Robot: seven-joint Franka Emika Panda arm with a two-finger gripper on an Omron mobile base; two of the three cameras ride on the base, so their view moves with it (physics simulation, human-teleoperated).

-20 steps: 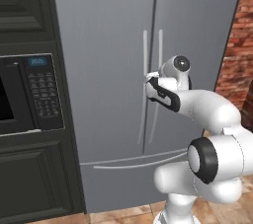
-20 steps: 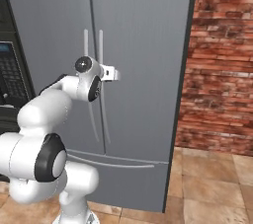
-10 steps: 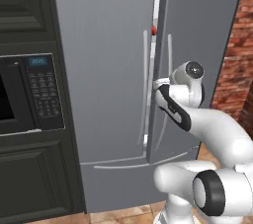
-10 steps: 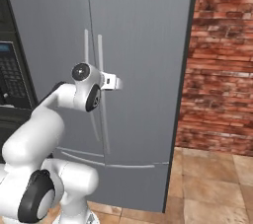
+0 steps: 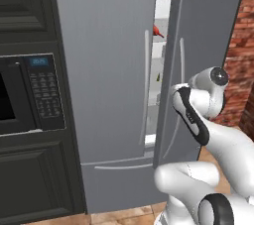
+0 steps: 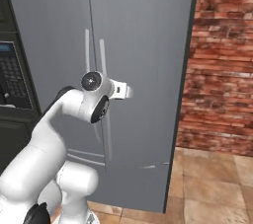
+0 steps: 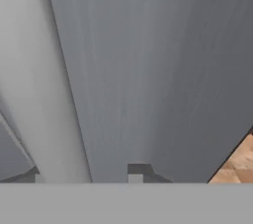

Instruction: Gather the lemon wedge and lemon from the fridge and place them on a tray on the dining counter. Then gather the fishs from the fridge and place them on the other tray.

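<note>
Fridge (image 5: 104, 70), tall and grey-silver with long thin curved handles, stands in the left base view with its right door ajar, exposing a white interior strip and a small red-orange fish (image 5: 158, 31) on an upper shelf. Right base view: the claw (image 6: 126, 90) sits just beside the right door's handle (image 6: 105, 104); its spread cannot be told. Hand view: grey door panel close ahead.

The fridge (image 5: 198, 30) door hides most shelves; a red item (image 5: 158, 31) is unidentifiable.

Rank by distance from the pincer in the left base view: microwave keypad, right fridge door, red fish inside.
1. Right fridge door: ajar, beside the pincer.
2. Red fish: up in the door gap.
3. Microwave keypad: far left.
</note>
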